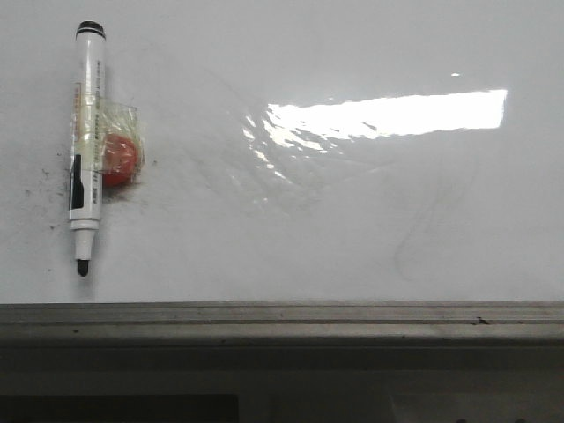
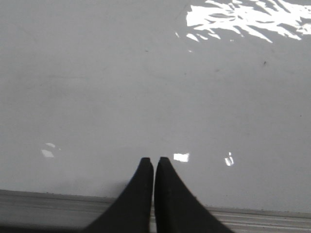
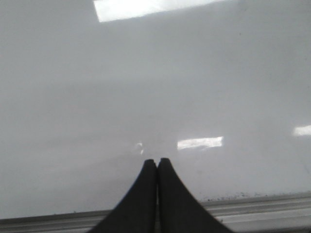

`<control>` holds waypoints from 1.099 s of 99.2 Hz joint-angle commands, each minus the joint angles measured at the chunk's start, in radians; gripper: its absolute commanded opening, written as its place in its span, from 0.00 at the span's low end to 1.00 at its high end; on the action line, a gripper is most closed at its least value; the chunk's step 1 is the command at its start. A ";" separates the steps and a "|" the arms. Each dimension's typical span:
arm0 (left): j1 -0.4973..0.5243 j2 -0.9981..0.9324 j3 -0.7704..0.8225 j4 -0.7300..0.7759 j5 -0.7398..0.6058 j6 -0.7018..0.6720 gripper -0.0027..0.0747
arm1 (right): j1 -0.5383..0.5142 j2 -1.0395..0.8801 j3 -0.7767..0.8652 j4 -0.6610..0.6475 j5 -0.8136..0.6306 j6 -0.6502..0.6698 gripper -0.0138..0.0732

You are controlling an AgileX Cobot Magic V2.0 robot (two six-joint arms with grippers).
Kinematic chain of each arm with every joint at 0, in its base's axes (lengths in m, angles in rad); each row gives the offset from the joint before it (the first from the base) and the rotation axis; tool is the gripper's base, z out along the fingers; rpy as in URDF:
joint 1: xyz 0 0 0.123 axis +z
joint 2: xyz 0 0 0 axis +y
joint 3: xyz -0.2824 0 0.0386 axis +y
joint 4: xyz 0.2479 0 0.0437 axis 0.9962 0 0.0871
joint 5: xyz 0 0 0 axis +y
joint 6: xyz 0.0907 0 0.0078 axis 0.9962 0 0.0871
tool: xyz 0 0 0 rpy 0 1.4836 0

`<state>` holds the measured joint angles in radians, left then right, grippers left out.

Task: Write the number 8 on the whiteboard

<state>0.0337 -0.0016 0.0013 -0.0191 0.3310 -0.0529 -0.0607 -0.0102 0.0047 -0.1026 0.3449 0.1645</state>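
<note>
The whiteboard [image 1: 335, 229] fills the front view, glossy white with a bright glare patch. No number 8 shows on it. A white marker [image 1: 86, 145] with black ends lies on the board at the left, its tip pointing toward the near ledge, taped to a red round piece [image 1: 120, 160]. Neither gripper appears in the front view. My left gripper [image 2: 154, 162] is shut with nothing in it, over bare whiteboard [image 2: 121, 87] near the ledge. My right gripper [image 3: 157, 163] is likewise shut and empty above the whiteboard [image 3: 155, 82].
A grey metal ledge [image 1: 282, 322] runs along the board's near edge and shows under both grippers as the ledge [image 2: 53, 204] and the ledge [image 3: 262, 206]. Black ink specks [image 1: 48, 181] lie beside the marker. A faint grey curved smudge [image 1: 427, 225] marks the right part.
</note>
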 commanded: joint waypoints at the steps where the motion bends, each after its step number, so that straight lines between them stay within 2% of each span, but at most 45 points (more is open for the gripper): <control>1: -0.004 -0.029 0.032 -0.008 -0.061 0.002 0.01 | -0.005 -0.010 0.017 0.002 -0.034 -0.008 0.09; 85: -0.004 -0.029 0.032 0.006 -0.061 0.002 0.01 | -0.005 -0.010 0.017 0.002 -0.034 -0.008 0.09; 109: -0.004 -0.029 0.032 0.006 -0.131 0.002 0.01 | -0.005 -0.010 0.017 -0.004 -0.038 -0.008 0.09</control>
<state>0.0337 -0.0016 0.0013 -0.0153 0.3100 -0.0529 -0.0607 -0.0102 0.0047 -0.1026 0.3449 0.1645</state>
